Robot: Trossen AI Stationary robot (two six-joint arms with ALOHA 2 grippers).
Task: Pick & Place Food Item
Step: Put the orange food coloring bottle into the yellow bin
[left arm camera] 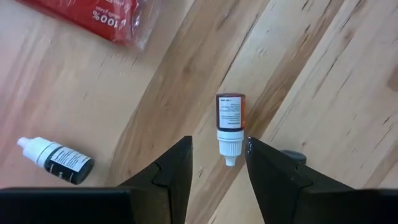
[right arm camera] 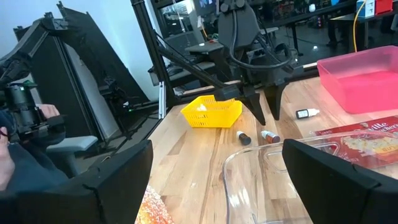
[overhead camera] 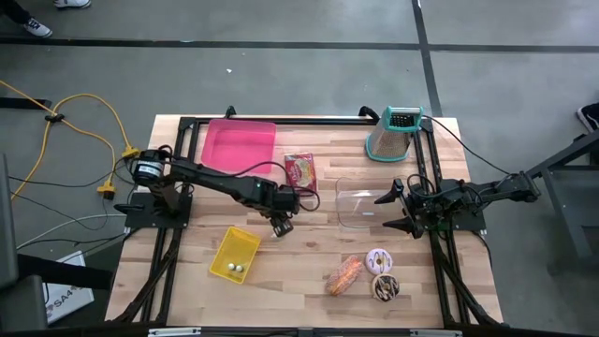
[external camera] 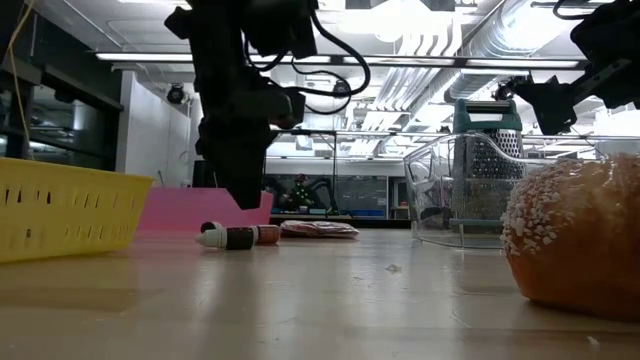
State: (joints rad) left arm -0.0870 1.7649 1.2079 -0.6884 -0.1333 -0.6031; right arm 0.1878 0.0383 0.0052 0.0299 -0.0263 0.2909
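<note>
My left gripper [overhead camera: 281, 225] hangs open over the middle of the table, pointing steeply down. Below its fingertips [left arm camera: 217, 155] a small brown dropper bottle [left arm camera: 230, 124] with a white cap lies on its side on the wood, untouched. A black-labelled bottle [left arm camera: 56, 160] lies on its side nearby. In the low view the fingers [external camera: 240, 185] stand above the bottles [external camera: 238, 237]. A red snack packet [overhead camera: 300, 170] lies flat just beyond. My right gripper [overhead camera: 391, 208] waits open at the right, level, by a clear container [overhead camera: 360, 204].
A pink tray [overhead camera: 239, 145] sits at the far left and a metal grater [overhead camera: 393, 136] at the far right. A yellow basket [overhead camera: 234, 255] holds two pale balls. A sugared pastry [overhead camera: 344, 274] and two doughnuts [overhead camera: 382, 273] lie near the front edge.
</note>
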